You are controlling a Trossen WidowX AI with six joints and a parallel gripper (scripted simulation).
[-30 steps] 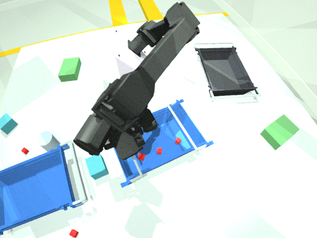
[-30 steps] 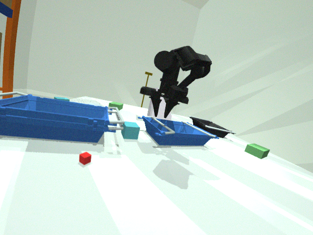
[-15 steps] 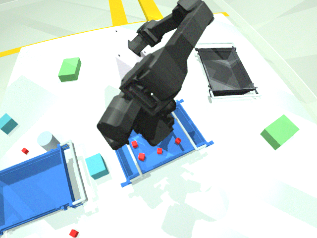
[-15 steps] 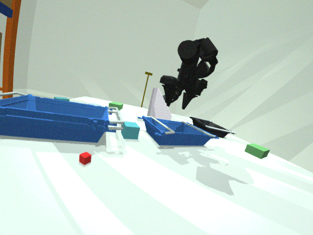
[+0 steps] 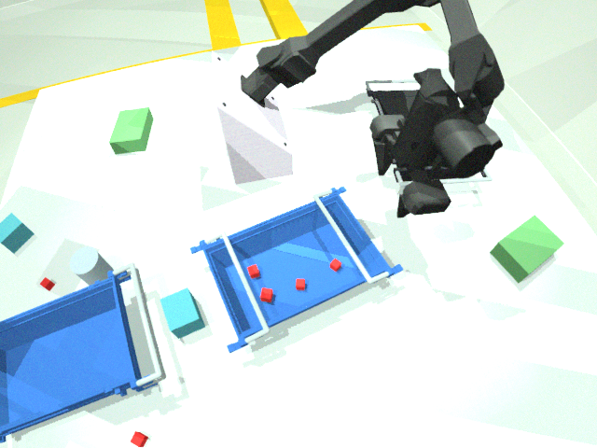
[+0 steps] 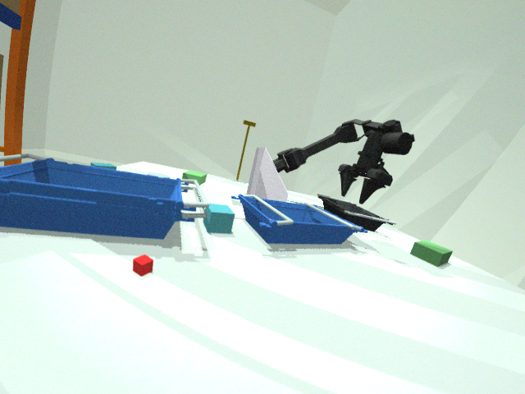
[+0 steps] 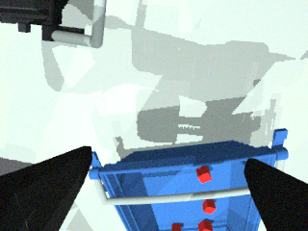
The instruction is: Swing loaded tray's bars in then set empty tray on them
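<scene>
Hand (image 6: pixel 359 183) fully open, empty, hovering over empty black plastic tray (image 6: pixel 339 205) on desk (image 6: pixel 296 305). Loaded blue plastic tray (image 5: pixel 294 267) alongside, both white wire bars (image 5: pixel 343 238) across its top. Descend square, pinch one wall, lift level.

loaded tray (image 5: pixel 371 243) between empty tray (image 5: pixel 385 96) and cube (image 5: pixel 180 311)

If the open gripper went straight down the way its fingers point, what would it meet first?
Probably the black plastic tray directly under the open gripper, near its wire-bar end. Depth is unclear, so it may land on the rim or just beside it on the white table.
</scene>
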